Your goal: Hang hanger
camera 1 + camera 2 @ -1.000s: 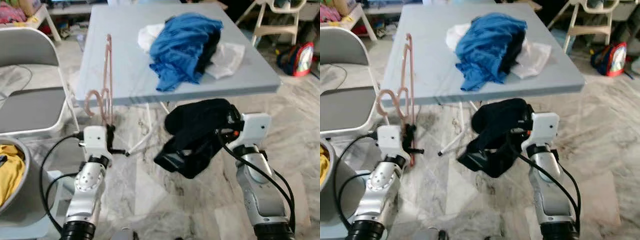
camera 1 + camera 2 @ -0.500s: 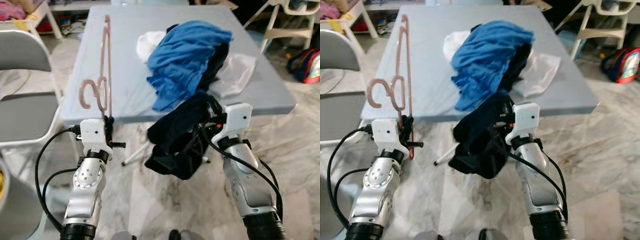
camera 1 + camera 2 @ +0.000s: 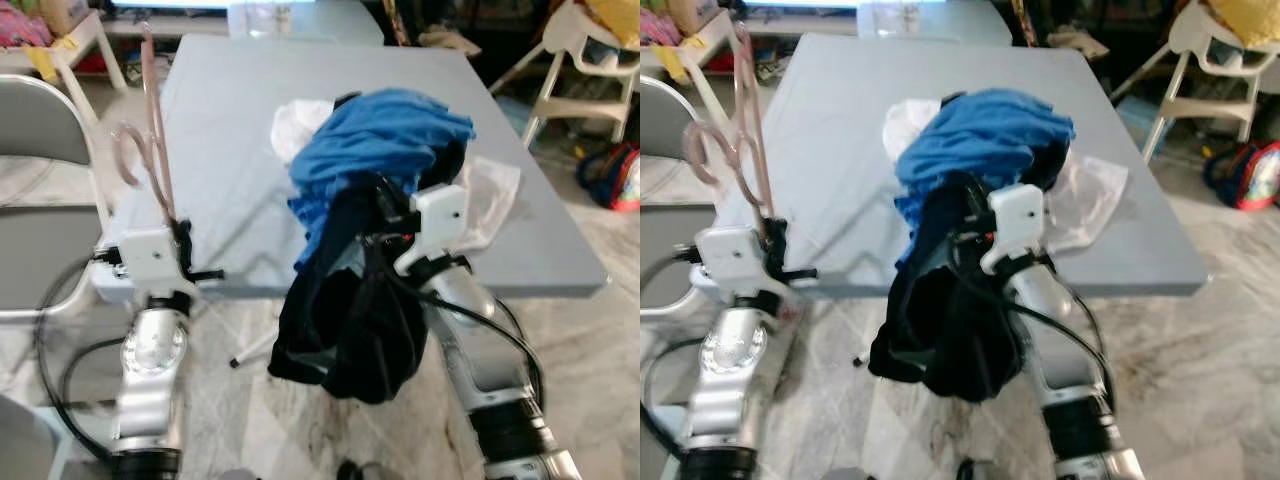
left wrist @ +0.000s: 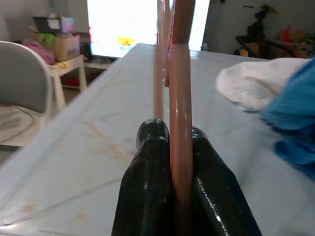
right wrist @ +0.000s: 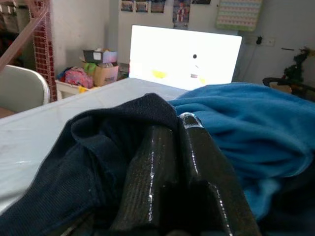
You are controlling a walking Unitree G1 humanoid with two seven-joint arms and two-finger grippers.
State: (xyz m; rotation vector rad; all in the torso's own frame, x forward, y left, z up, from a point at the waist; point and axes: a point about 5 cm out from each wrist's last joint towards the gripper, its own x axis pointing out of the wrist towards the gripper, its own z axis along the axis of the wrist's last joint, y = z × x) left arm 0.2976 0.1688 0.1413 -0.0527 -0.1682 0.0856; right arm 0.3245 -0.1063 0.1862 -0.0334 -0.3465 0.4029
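Both arms raised over table (image 3: 230, 120), left gripper (image 4: 172, 142) clamping pink hanger (image 3: 152, 130), right gripper (image 5: 177, 147) pinching dark garment (image 3: 345, 320)

light: bright daylight, even
glare: blown-out screen (image 5: 184, 56) in wrist views
blur: head views soft; background defocused

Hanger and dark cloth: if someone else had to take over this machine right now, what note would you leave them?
Left pincer: shut on the pink hanger, held upright at the near left edge of the grey table.
Right pincer: shut on the dark garment, which hangs off the table's front edge, beside the blue clothes pile.
Done: both items gripped and lifted.
Left: the garment is not yet on the hanger, and the hanger is not yet hung. No rail or hook to hang it on is in view.
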